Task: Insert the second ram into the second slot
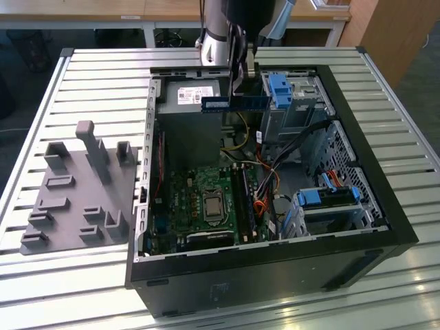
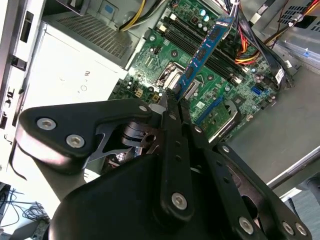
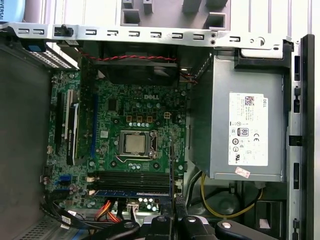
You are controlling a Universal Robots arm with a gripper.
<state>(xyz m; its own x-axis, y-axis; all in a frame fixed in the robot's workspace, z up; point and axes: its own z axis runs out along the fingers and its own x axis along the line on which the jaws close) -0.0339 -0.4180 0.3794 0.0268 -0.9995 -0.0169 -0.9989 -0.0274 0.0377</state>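
In the exterior view my gripper [image 1: 238, 93] hangs over the open computer case [image 1: 385, 227], shut on the second ram [image 1: 216, 104]. This dark-blue stick is held level beside the power supply, well above the motherboard [image 1: 185, 206]. In the second wrist view the second ram [image 2: 205, 47] juts out from the shut black fingers [image 2: 170, 107] over the board. The first wrist view shows it edge-on [image 3: 171, 170] above the gripper [image 3: 172, 217]. The black memory slots [image 3: 132, 179] [image 1: 246, 199] lie beside the processor socket [image 3: 135, 144]. Another blue stick [image 3: 132, 192] sits in the outermost slot.
A grey holder plate [image 1: 75, 199] with upright posts lies on the slatted table at the exterior view's left. Inside the case are the power supply [image 3: 245, 130], blue drive brackets [image 1: 278, 89] [image 1: 320, 198] and loose cables [image 1: 265, 185] next to the slots.
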